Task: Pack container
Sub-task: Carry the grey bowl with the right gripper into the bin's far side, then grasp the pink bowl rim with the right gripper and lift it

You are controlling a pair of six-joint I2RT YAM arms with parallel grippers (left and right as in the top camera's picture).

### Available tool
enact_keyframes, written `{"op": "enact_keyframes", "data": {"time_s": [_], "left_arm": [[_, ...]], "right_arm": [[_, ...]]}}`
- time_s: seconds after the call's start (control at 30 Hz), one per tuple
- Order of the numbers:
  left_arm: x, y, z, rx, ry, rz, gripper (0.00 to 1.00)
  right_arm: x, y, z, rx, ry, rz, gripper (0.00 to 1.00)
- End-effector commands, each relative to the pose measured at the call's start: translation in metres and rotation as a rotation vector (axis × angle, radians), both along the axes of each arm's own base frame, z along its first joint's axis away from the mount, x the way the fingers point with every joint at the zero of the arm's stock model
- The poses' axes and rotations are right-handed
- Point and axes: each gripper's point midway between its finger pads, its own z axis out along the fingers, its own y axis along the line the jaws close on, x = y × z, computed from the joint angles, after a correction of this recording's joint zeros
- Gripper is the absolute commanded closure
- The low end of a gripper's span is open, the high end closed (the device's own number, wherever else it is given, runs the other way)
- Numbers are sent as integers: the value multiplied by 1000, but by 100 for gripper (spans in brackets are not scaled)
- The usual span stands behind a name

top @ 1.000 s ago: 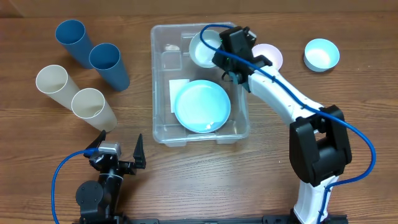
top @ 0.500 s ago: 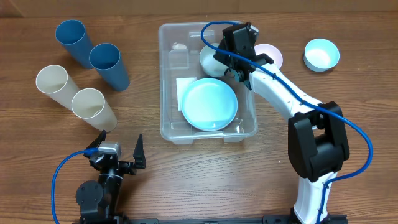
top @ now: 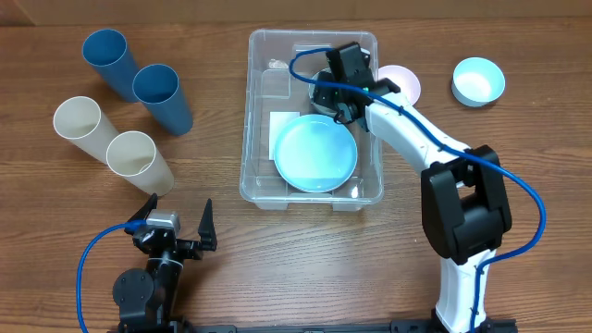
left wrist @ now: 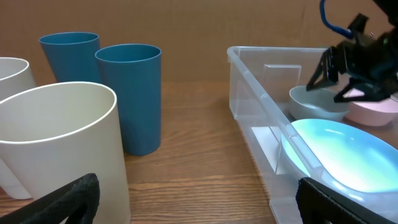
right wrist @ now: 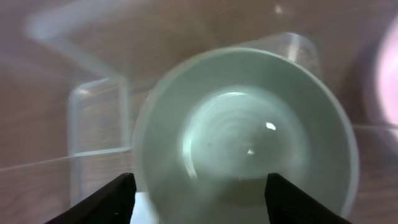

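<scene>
The container [top: 252, 120], a large clear bin, stands at mid-table. It holds a light blue plate [top: 315, 154] and, at its far end, a pale green bowl [right wrist: 245, 130]. My right gripper [top: 338, 92] hovers over that bowl, open, its fingers [right wrist: 109, 199] astride the bowl's rim, one over its inside. From the left wrist view the bowl [left wrist: 317, 102] rests in the container [left wrist: 249, 81] under the right gripper [left wrist: 333, 84]. My left gripper [top: 176, 231] sits open near the front edge with nothing in it [left wrist: 199, 199].
Two blue cups [top: 106, 55] [top: 162, 92] and two cream cups [top: 79, 120] [top: 137, 157] stand at the left. A pink bowl [top: 405, 83] sits just right of the container, a light blue bowl [top: 478, 80] further right.
My right gripper carried the pale green bowl into the container's far end and opened, letting it go. The container slid a little to the right. The left arm stayed still.
</scene>
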Motion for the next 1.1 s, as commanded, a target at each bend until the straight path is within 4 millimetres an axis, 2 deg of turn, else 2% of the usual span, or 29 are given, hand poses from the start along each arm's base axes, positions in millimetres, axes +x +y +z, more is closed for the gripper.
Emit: {"op": "enact_keyframes", "data": {"time_s": [0.0,0.1,0.2,0.27,0.37,0.47,0.6,0.7,0.77,0.87,1.07], "left_arm": [[0,0,0,-14,-4,-3,0],[0,0,0,-14,-4,-3,0],[0,0,0,-14,-4,-3,0],[0,0,0,-14,-4,-3,0],[0,0,0,-14,-4,-3,0],[0,0,0,-14,-4,-3,0],[0,0,0,-14,-4,-3,0],[0,0,0,-14,-4,-3,0],[0,0,0,-14,-4,-3,0],[0,0,0,-14,-4,-3,0],[0,0,0,-14,-4,-3,0]], "right_arm": [[10,26,42,-12,-77,109,31],[6,33,61,-48,-80,174,28],[2,21,88,-111,-62,144,22],[0,4,107,-150,-52,90,17],[-3,-33,137,-212,-41,0,11],[-3,-67,152,-243,-21,-65,7],[-3,-121,142,-244,47,-183,5],[-3,-161,123,-193,114,-299,5],[-3,-180,106,-139,160,-351,8],[1,-193,79,-65,210,-360,9],[10,-192,36,-17,242,-356,14]]}}
